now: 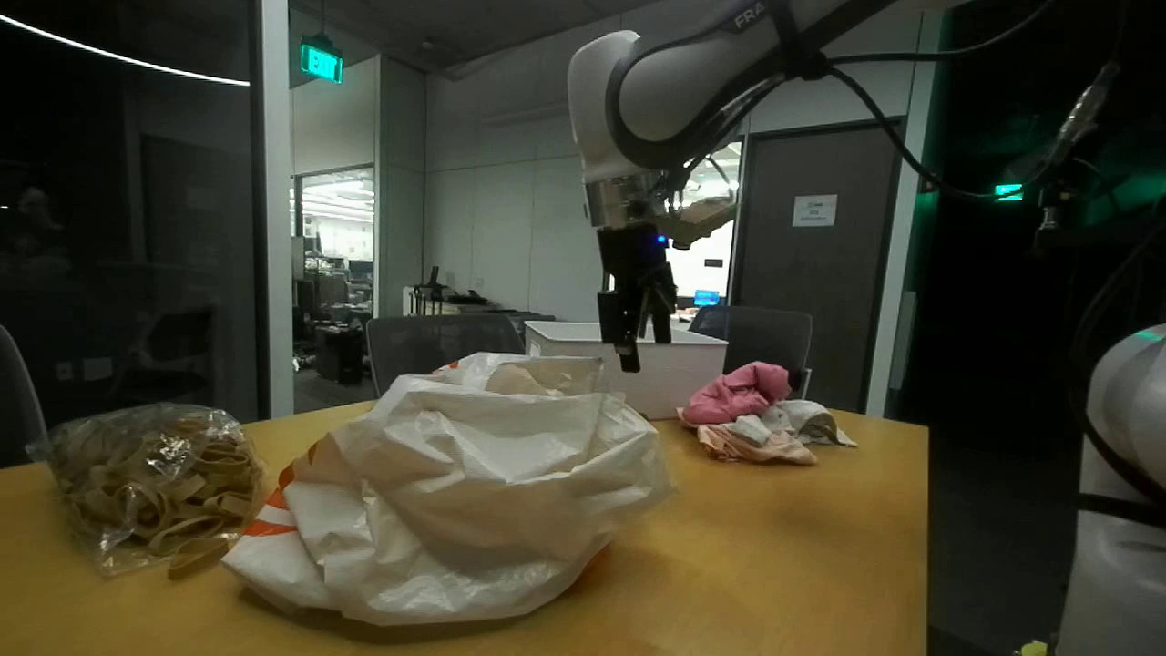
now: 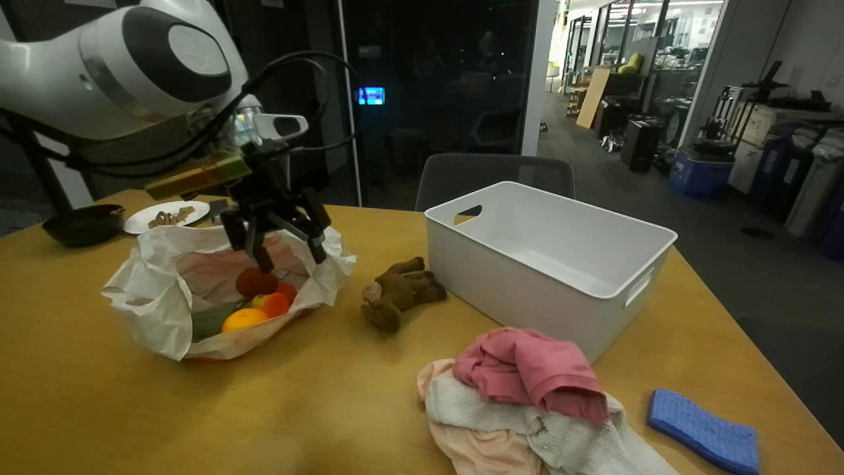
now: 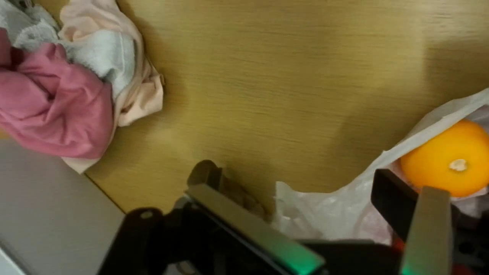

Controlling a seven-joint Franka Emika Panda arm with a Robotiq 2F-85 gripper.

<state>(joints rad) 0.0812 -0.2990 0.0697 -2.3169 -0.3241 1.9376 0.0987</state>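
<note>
My gripper [image 2: 292,257] hangs over the mouth of a white plastic bag [image 2: 155,290], jaws spread wide, nothing between them. Inside the bag lie an orange fruit [image 2: 244,320], a dark red round item [image 2: 256,282] and other red and green pieces. In the wrist view the orange fruit [image 3: 450,160] shows beside the right finger, and the bag's edge [image 3: 328,202] runs between the fingers. A brown plush toy [image 2: 402,290] lies on the table beside the bag; a finger partly covers it in the wrist view. The crumpled bag [image 1: 474,492] hides its contents in an exterior view.
A white bin [image 2: 508,277] stands past the plush toy. Near it are a pile of pink, grey and peach cloths [image 2: 527,376] and a blue sponge [image 2: 702,429]. A plate [image 2: 142,221] and dark pan [image 2: 82,227] sit behind the bag. A clear bag of tan loops [image 1: 164,483] lies nearby.
</note>
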